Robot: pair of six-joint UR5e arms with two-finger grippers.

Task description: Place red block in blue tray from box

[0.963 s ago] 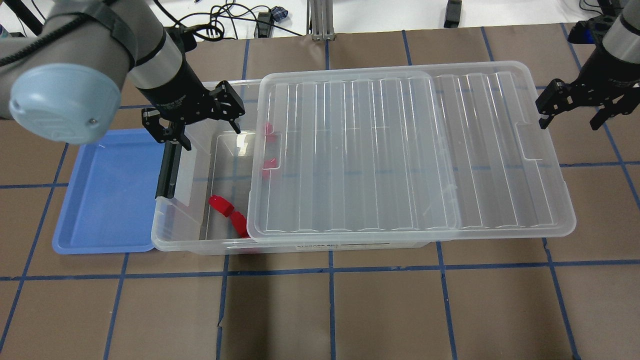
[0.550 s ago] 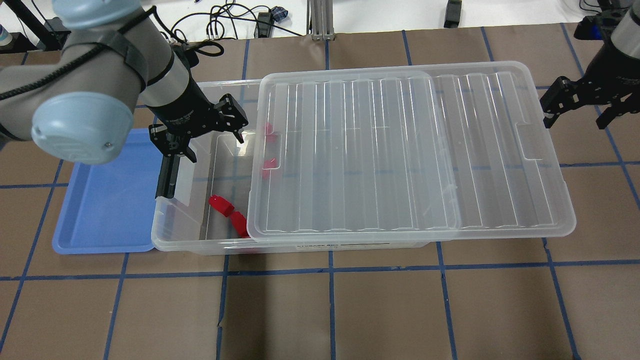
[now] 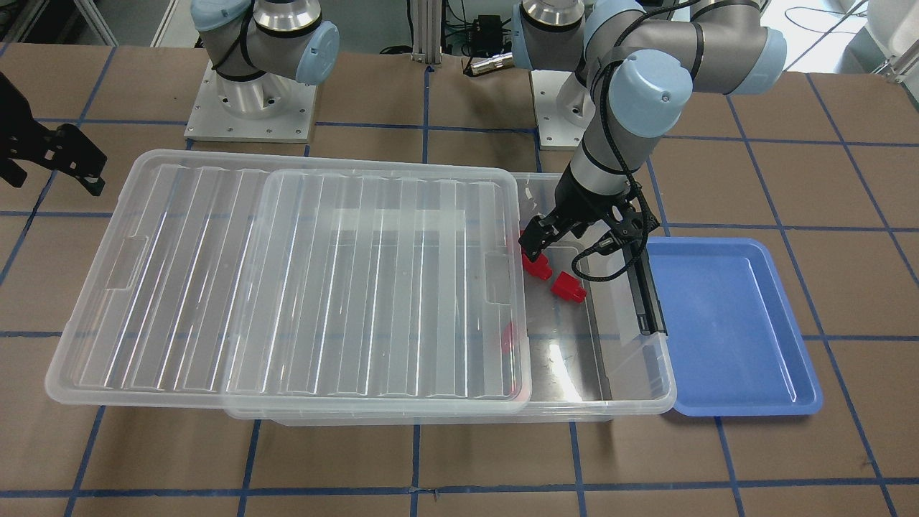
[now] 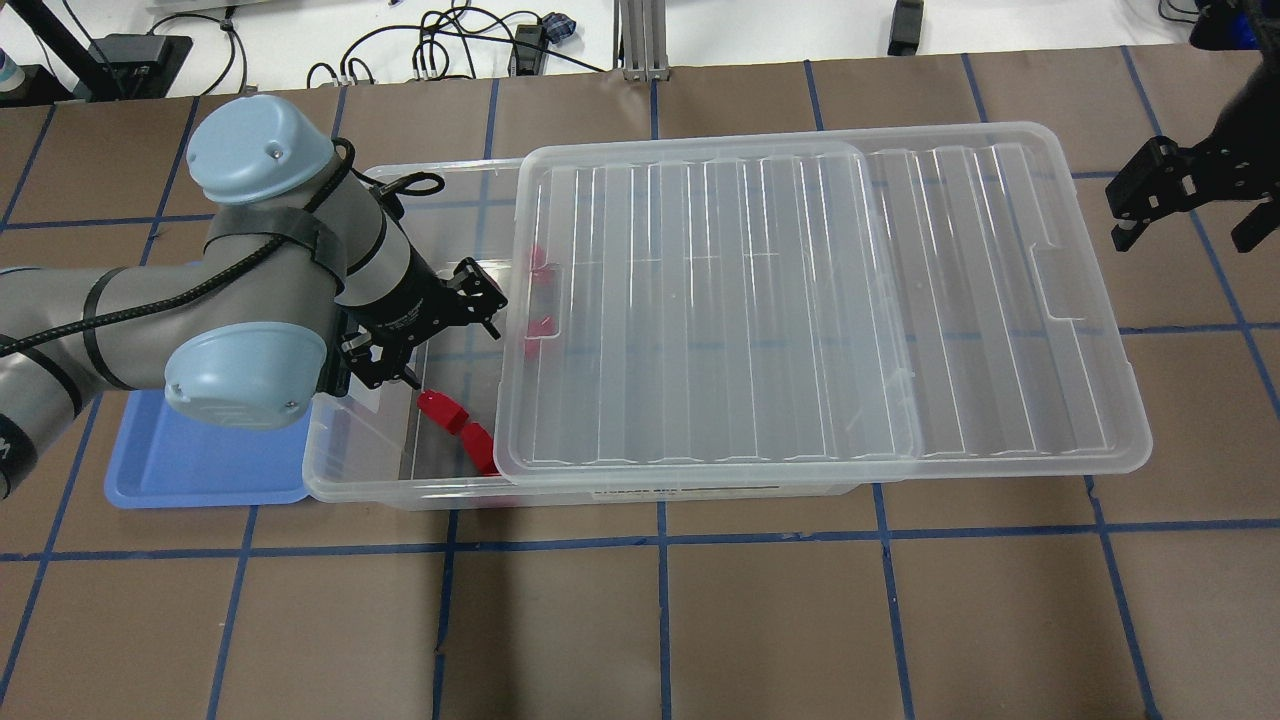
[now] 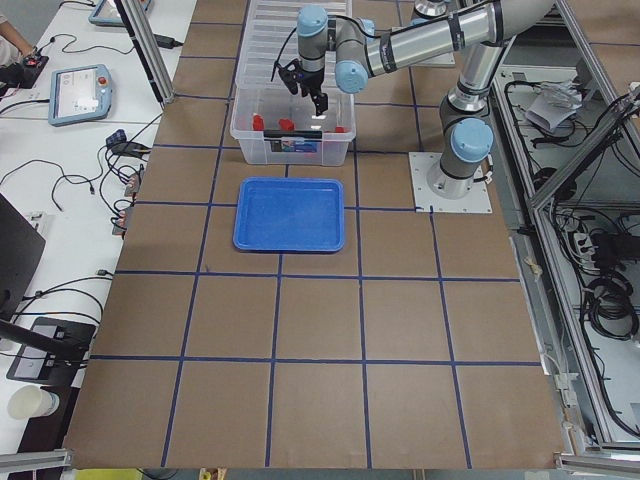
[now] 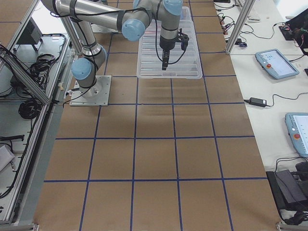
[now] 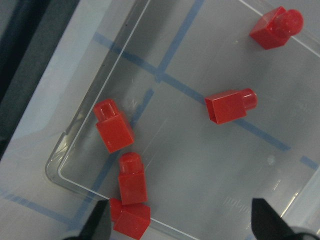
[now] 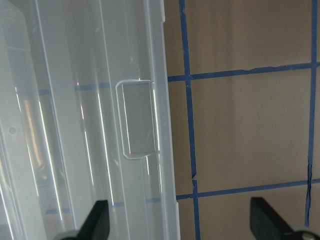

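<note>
The box (image 4: pixel 360 472) lies across the table with its clear lid (image 4: pixel 720 300) slid toward my right, so its left end is uncovered. Several red blocks lie on the box floor; two are in the open (image 4: pixel 442 410) (image 3: pixel 568 287), others show dimly under the lid (image 4: pixel 540 325). My left gripper (image 4: pixel 450 355) (image 3: pixel 574 248) hangs open above the uncovered end, still well over the blocks, holding nothing. The left wrist view shows several red blocks (image 7: pixel 114 131) (image 7: pixel 230 106) below its spread fingers. The blue tray (image 4: pixel 200 450) (image 3: pixel 725 323) sits against the box's left end, with nothing in it. My right gripper (image 4: pixel 1185 235) (image 8: pixel 180 222) is open beside the lid's far end.
A black latch (image 3: pixel 650 301) runs along the box's short end beside the tray. The lid (image 3: pixel 287 287) overhangs the box on my right side. The robot bases (image 3: pixel 248 108) stand behind the box. Brown table surface with blue tape lines (image 4: pixel 660 600) lies in front.
My left arm has swung toward the near side and lowered its open gripper toward the box's uncovered end, still well above the red blocks. My right gripper has drifted right, away from the lid.
</note>
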